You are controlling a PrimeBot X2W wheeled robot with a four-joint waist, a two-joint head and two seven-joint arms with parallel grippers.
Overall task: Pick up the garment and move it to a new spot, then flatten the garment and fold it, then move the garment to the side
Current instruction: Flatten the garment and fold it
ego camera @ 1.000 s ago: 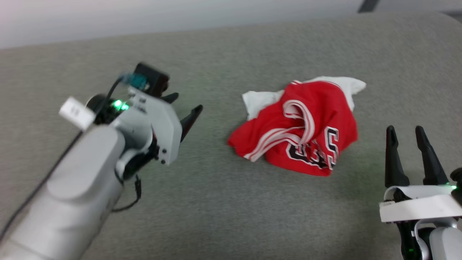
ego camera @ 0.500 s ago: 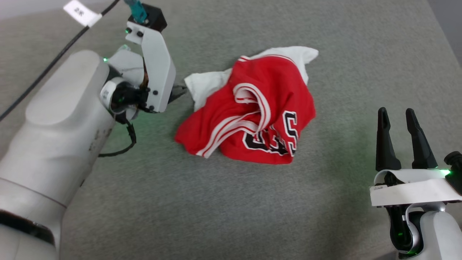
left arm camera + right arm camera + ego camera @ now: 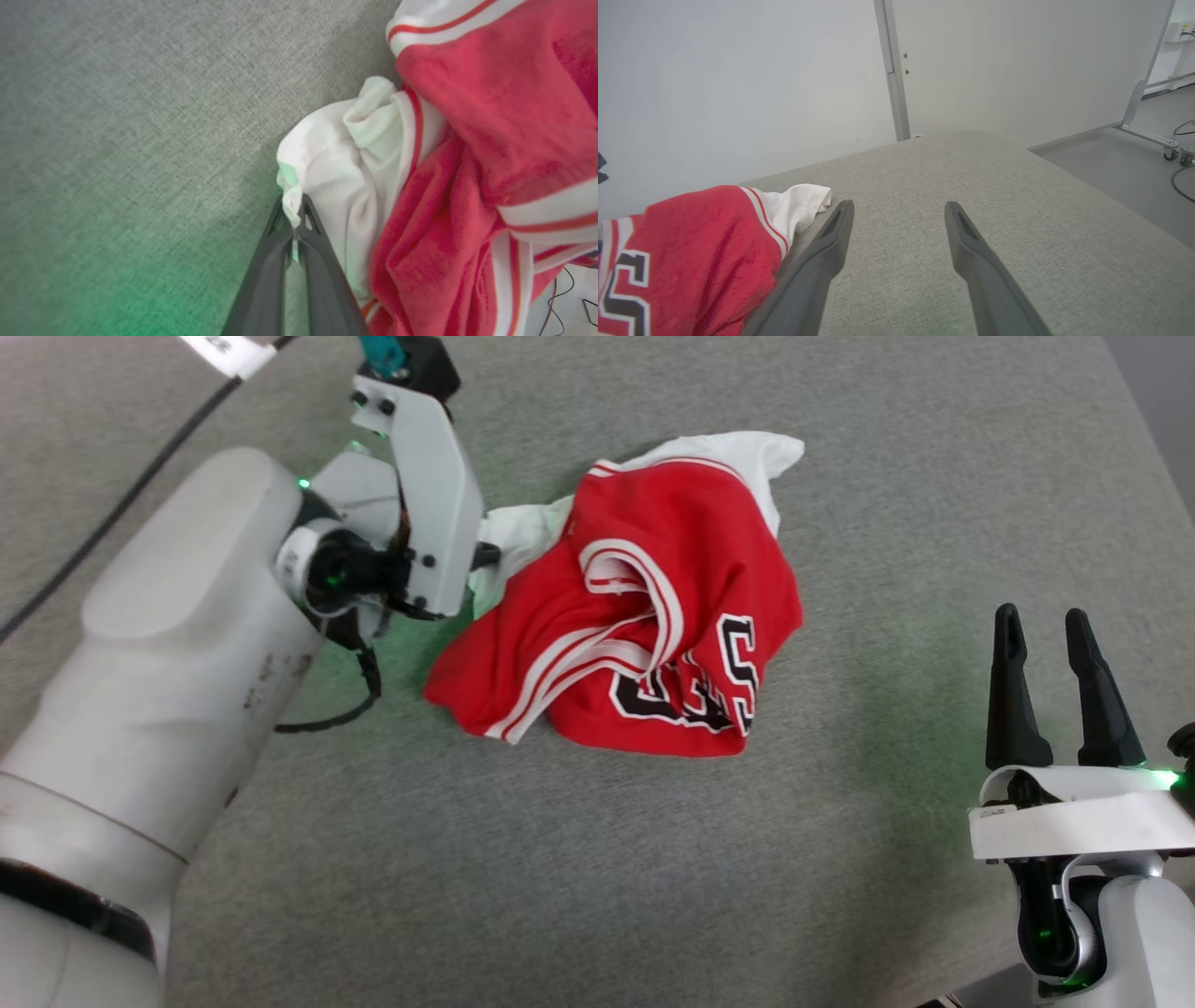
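Garment (image 3: 653, 616) is seen crumpled in a heap on the counter (image 3: 653, 877), red body up. Its striped trim and black-and-white lettering are turned toward the right tool's side. One white sleeve (image 3: 523, 527) is bunched right at the left tool (image 3: 485, 555). A second sleeve (image 3: 747, 453) is spread at the heap's far edge, away from both tools.

In the left wrist view the left tool (image 3: 293, 210) is closed narrow on a fold of the sleeve (image 3: 336, 177), with white cloth pinched between the tips. The garment (image 3: 467, 116) is piled to the right of the fingers in that view, and bare counter (image 3: 117, 116) is seen to their left, tinted green near the tool. In the head view the left tool's fingers are mostly hidden behind its pale wrist bracket (image 3: 429, 495).

The right tool (image 3: 1041, 616) is held spread wide, well apart from the garment, which lies ahead of it and to its left. In the right wrist view the right tool (image 3: 899, 205) is pointed across the counter (image 3: 971, 177). The garment (image 3: 691, 242) is seen left of the left finger; the two are not touching. The second sleeve (image 3: 798, 200) lies well beyond that fingertip, to its left. A pale wall (image 3: 738, 70) is seen beyond the tool.
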